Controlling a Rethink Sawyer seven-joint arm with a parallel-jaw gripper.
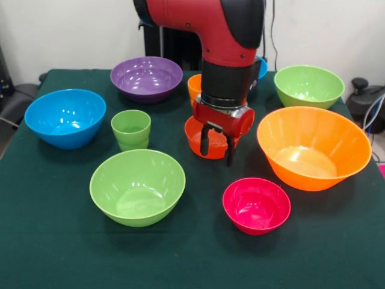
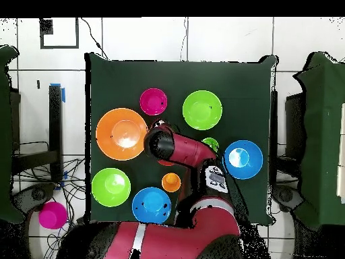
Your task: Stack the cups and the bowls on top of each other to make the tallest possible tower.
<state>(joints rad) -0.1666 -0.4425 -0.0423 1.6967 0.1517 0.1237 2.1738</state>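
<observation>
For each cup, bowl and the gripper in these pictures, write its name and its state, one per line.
Gripper: open, over the small orange-red bowl.
Green cup: upright, alone.
Orange cup: upright, partly hidden by the arm.
Purple bowl, large orange bowl, magenta bowl, two green bowls, two blue bowls: upright, empty, unstacked.

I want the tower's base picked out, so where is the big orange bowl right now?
In the front view the big orange bowl sits at the table's right side, between the green bowl behind it and the pink bowl in front.
</observation>
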